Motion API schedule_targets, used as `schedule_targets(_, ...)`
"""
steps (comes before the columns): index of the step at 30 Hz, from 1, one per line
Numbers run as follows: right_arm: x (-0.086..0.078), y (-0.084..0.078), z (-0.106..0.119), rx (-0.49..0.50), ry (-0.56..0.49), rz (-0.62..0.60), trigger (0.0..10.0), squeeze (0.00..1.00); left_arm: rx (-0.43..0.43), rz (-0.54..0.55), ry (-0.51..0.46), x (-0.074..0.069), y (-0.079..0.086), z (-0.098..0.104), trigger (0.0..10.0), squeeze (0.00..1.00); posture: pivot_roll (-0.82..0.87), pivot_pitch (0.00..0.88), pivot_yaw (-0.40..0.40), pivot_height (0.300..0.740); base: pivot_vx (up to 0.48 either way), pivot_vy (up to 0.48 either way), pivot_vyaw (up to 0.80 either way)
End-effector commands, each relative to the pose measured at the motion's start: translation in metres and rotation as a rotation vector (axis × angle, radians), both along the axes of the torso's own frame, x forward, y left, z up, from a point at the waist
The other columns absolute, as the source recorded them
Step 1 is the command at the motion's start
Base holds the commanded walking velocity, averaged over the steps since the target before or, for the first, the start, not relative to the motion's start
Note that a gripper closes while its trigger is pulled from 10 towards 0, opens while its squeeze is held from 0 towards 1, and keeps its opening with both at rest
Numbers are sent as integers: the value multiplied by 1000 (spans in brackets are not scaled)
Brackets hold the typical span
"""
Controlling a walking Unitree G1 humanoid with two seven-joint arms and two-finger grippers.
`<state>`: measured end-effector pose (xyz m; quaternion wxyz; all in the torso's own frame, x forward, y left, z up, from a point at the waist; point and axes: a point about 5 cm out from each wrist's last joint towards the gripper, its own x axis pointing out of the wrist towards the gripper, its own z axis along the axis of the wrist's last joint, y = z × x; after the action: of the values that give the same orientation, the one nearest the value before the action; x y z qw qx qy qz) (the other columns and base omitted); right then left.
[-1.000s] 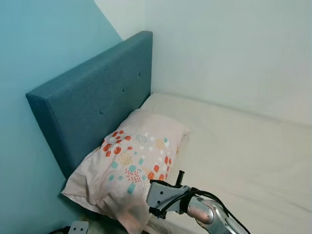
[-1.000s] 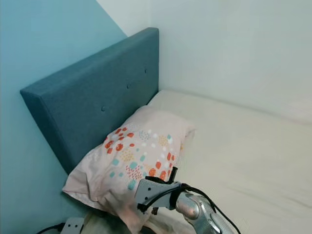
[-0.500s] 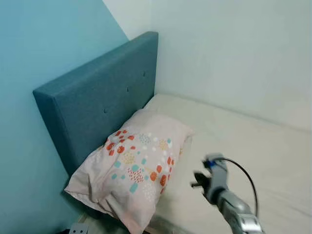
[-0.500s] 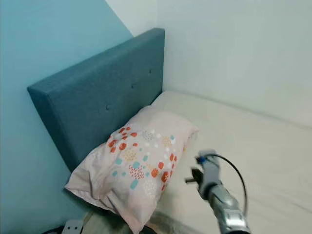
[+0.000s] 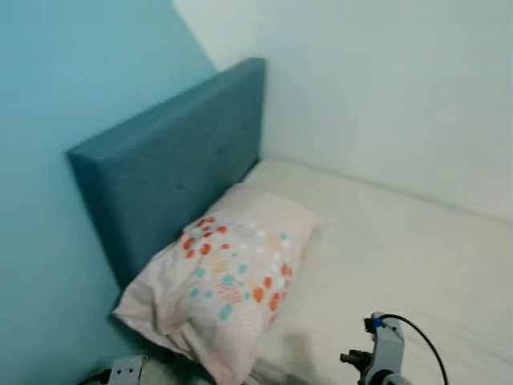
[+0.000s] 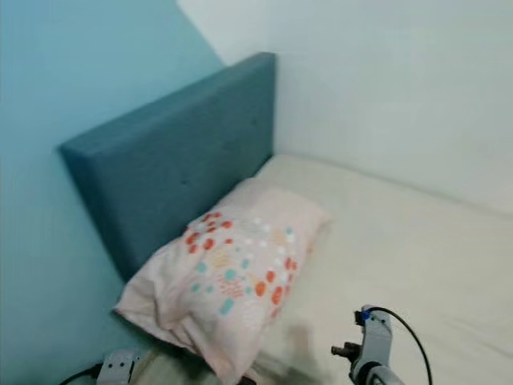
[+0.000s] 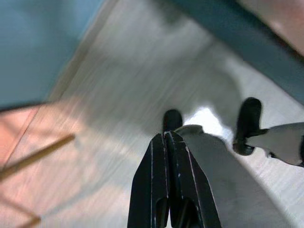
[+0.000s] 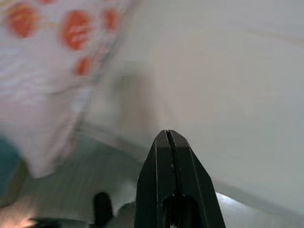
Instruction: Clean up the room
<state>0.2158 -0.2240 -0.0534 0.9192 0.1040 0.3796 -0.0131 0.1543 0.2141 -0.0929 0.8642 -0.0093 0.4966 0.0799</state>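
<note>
R arm (image 5: 383, 353) pokes up at the near edge of the head views, low over the near side of the bed, w/ a black cable looping off it. R gripper (image 8: 168, 135) in its wrist view: the two black fingers pressed flat together, clenched on nothing, pointing at the pale mattress (image 8: 228, 71) w/ the pillow's orange-spotted corner (image 8: 42, 57) off to one side; picture is blurred. L gripper (image 7: 166, 137) in its wrist view is also clenched tight, empty, hanging over grey wood-look floor (image 7: 118, 95); beyond the tips sit two dark rounded shapes on the floor, can't tell what they are. A teal edge, prob the bed frame, crosses the far corner of that view.

Low in the head views by the near corner of the bed, a bit of the L arm w/ a dark cord.

Next out: pillow (image 5: 228, 281), pale pink w/ orange, teal & yellow spots, lying at the head end of the bed (image 5: 401, 257), its long side leaning against the headboard, near end overhanging the mattress edge a bit. Cream sheet beside it looks bare & fairly smooth.

Behind: blue padded headboard (image 5: 176, 160) w/ button tufts, standing against a teal wall (image 5: 80, 72). Far side of the bed runs along a white wall (image 5: 385, 88)
</note>
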Motion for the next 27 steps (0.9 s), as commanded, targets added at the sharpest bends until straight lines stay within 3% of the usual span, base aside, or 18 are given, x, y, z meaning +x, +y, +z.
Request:
schedule_targets(1, -3, 2, -3, -5, 17, 5, 10000, 0, -8, 6, 10, -3, -1, -1, 10000, 0, -64, 0, -56, 740, 0, 0, 775)
schedule_targets(6, -4, 7, -7, -17, 40, 20, 10000, 0, -5, -13, 1, 1, -3, 0, 10000, 0, -40, 0, -66, 740, 0, 0, 775)
schedule_targets(9, 16, 26, 4, 50, -67, 67, 10000, 0, 4, -19, 3, 1, 4, 1, 10000, 0, -22, 0, -71, 740, 0, 0, 769)
schedule_targets(10, 16, 26, 4, 50, -67, 67, 10000, 0, 4, -19, 3, 1, 4, 1, 10000, 0, -22, 0, -71, 740, 0, 0, 756)
schedule_targets(15, 39, 56, 21, 81, -192, 260, 10000, 0, -4, 2, 16, -6, 6, -1, 10000, 0, 1, 0, -64, 740, 0, 0, 755)
schedule_targets(20, 59, 76, 39, 119, -302, 343, 10000, 0, -12, -10, 39, -14, 6, -4, 10000, 0, 2, 0, -53, 740, 0, 0, 754)
schedule_targets(27, 69, 87, 50, 115, -363, 421, 10000, 0, -17, -46, 47, -15, 4, -5, 10000, 0, 3, 0, -51, 740, 0, 0, 753)
